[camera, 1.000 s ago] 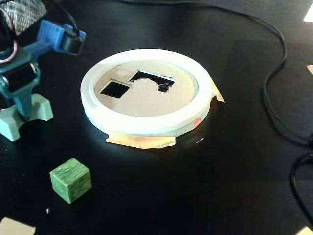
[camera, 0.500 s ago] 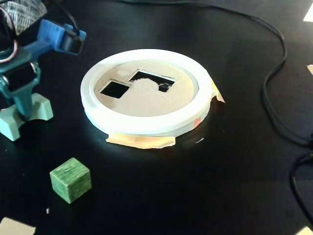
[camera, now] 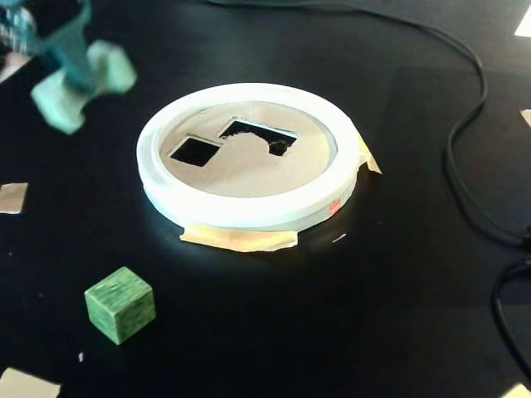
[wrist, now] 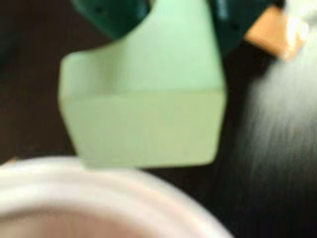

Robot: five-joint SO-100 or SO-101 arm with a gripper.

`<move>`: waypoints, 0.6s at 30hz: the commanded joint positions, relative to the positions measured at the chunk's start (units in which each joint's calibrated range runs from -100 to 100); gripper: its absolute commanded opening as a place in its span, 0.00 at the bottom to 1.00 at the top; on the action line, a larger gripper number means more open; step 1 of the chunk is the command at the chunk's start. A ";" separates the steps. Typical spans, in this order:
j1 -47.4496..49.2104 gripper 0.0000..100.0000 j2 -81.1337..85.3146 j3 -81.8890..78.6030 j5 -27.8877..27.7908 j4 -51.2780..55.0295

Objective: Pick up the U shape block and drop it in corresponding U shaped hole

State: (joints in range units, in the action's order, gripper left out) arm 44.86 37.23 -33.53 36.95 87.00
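Observation:
The U shape block point(wrist: 143, 114), pale mint green, fills the middle of the blurred wrist view. Dark teal fingers point(wrist: 114, 15) close on it from the top, one sitting in its notch. My gripper point(wrist: 178, 20) is shut on the block. In the fixed view the gripper point(camera: 73, 70) holds the block point(camera: 106, 70) in the air at the top left, motion-blurred and left of the disc. The U shaped hole point(camera: 253, 133) is a dark cut-out in the tan cardboard disc, inside the white ring point(camera: 249, 211). That ring point(wrist: 99, 188) curves just below the block in the wrist view.
A smaller square hole point(camera: 193, 151) lies left of the U shaped one. A dark green cube point(camera: 120, 304) sits at the front left. Tape scraps point(camera: 12, 197) lie on the black table, and black cables point(camera: 465, 157) run along the right side.
The gripper has risen from the table with the block and moved toward the top of the fixed view. A tape scrap now shows where the block stood.

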 commanded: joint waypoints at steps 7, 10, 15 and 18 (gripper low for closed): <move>-0.41 0.05 -19.99 19.59 12.06 -5.77; -1.16 0.06 -29.66 28.06 15.82 -7.88; -2.03 0.07 -46.68 47.28 20.07 -7.07; -1.91 0.07 -53.48 55.39 22.03 -6.97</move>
State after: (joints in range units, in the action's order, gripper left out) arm 43.96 -6.20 3.76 55.70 80.89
